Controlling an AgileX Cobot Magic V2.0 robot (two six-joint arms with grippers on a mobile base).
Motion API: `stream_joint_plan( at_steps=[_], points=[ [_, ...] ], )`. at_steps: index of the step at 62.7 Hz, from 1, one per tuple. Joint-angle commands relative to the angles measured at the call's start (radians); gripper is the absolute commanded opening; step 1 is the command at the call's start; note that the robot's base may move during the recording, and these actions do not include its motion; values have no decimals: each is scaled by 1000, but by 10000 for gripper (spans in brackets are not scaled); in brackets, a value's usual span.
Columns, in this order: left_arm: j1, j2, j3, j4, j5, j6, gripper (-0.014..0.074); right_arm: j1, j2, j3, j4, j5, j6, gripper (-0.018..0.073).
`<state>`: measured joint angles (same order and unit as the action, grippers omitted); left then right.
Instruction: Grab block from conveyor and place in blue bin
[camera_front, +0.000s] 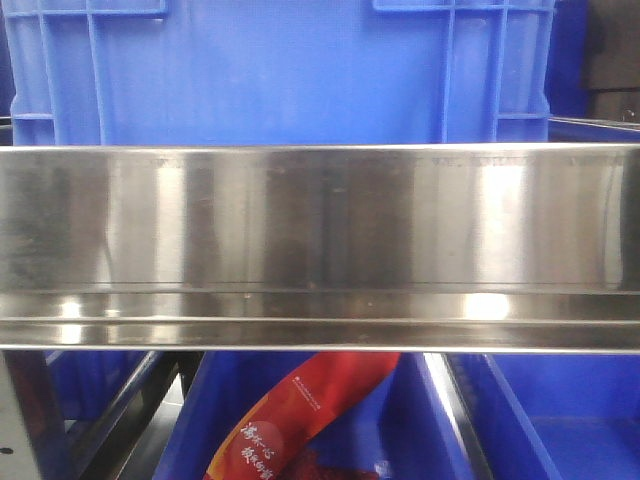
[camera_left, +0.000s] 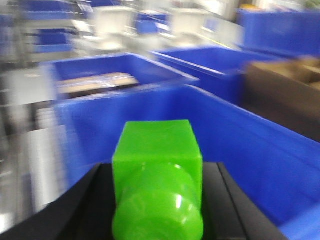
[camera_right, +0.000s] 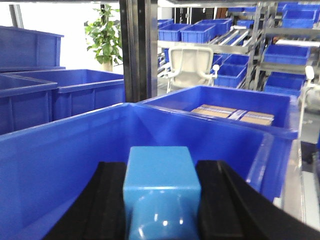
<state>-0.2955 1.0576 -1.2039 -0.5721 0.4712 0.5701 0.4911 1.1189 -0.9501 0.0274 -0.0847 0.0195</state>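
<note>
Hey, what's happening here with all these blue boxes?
A two-armed robot is moving blocks into bins. Its left jaws are shut on a green block, its right jaws on a light blue block. Each block hangs at an open blue bin; neither is released yet. The left wrist view is blurred.

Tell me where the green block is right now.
Left wrist view, centre bottom: the green block sits between the left arm's black fingers, blue bin walls behind it.

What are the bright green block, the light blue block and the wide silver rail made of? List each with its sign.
Bright green block: likely moulded plastic, glossy; white highlights on its rounded end.
Light blue block: likely same plastic; small glints.
Wide silver rail: seemingly brushed stainless steel; streaky mirror reflections.
</note>
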Motion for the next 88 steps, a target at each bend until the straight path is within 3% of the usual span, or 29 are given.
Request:
stream_joint_plan(
  at_steps=[1,5,11,22,28,32,39,45,49,57,61,65,72,79,88],
  points=[
    [-104,67,-27,61,-69,14,-111,2,31,-39,13,-27,-4,-162],
    [-168,116,-36,91,-126,14,-111,2,44,-61,13,-4,-4,-162],
    [-216,178,-39,86,-199,14,-111,2,61,-108,13,112,-4,-162],
    [-238,255,-39,81,-257,14,-111,2,97,-214,13,363,-4,-162],
    [-238,277,-39,45,-257,14,-104,2,111,-232,13,388,-4,-162],
    [-238,286,-39,21,-257,14,-57,2,119,-237,13,390,-4,-162],
    [-238,294,-39,-5,-257,14,152,2,134,-237,40,392,-4,-145],
    [-238,296,-39,-7,-262,14,310,21,145,-237,72,379,-4,-41],
    [-235,296,-39,-7,-269,10,372,36,160,-237,72,369,-4,94],
    [-235,296,-39,-7,-294,2,379,49,184,-237,72,356,-4,395],
    [-235,296,-39,-7,-295,2,379,49,184,-237,72,358,-4,494],
    [-235,296,-39,-7,-295,2,376,49,179,-237,72,358,-4,535],
    [-235,294,-39,-7,-302,2,339,49,166,-237,72,358,-4,522],
    [-235,276,-39,-7,-302,2,253,49,146,-237,72,377,-4,438],
    [-235,255,-39,-7,-302,2,48,47,115,-237,72,394,-4,120]
  ],
)
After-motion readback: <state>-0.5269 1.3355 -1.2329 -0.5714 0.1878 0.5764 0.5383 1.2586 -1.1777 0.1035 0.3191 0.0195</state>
